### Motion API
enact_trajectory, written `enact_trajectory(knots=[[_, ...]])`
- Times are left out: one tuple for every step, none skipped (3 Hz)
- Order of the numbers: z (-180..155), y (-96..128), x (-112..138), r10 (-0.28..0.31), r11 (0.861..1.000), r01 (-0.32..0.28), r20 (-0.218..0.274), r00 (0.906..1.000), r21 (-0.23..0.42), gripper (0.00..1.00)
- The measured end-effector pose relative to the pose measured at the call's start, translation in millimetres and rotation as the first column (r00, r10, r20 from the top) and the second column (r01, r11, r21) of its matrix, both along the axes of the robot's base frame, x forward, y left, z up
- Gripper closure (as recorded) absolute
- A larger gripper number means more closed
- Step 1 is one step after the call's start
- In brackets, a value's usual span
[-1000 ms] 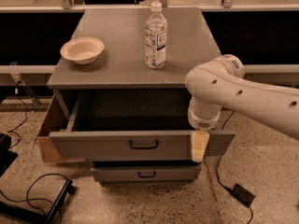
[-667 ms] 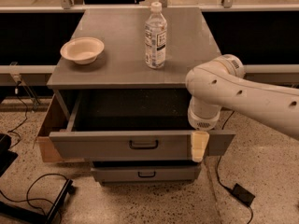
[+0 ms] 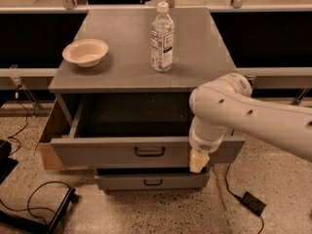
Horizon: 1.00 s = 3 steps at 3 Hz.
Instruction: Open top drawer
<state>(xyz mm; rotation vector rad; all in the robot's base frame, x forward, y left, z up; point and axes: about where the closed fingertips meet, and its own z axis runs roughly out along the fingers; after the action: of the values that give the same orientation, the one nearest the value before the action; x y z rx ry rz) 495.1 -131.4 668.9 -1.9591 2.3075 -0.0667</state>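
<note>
The top drawer (image 3: 97, 151) is a wide grey metal drawer pulled well out of the cabinet, its dark inside showing empty. Its flat front carries a small black bar handle (image 3: 149, 152). My gripper (image 3: 197, 162) hangs from the white arm in front of the right part of the drawer front, to the right of the handle and apart from it. A narrower grey drawer (image 3: 152, 182) sits below, slightly out.
A clear water bottle (image 3: 162, 38) and a cream bowl (image 3: 86, 51) stand on the grey cabinet top (image 3: 195, 48). A cardboard box (image 3: 48, 135) leans at the cabinet's left. Cables and a black device (image 3: 254, 203) lie on the speckled floor.
</note>
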Motion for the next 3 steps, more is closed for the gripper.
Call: enact_trajectory(knots=[[-0.2, 9.7, -31.0, -0.013, 1.0, 0.013, -0.031, 0.9994, 0.013, 0.64], [6.5, 9.8, -31.3, -0.013, 1.0, 0.013, -0.031, 0.9994, 0.013, 0.88], [7.6, 9.8, -31.4, -0.013, 1.0, 0.014, -0.031, 0.9994, 0.013, 1.0]])
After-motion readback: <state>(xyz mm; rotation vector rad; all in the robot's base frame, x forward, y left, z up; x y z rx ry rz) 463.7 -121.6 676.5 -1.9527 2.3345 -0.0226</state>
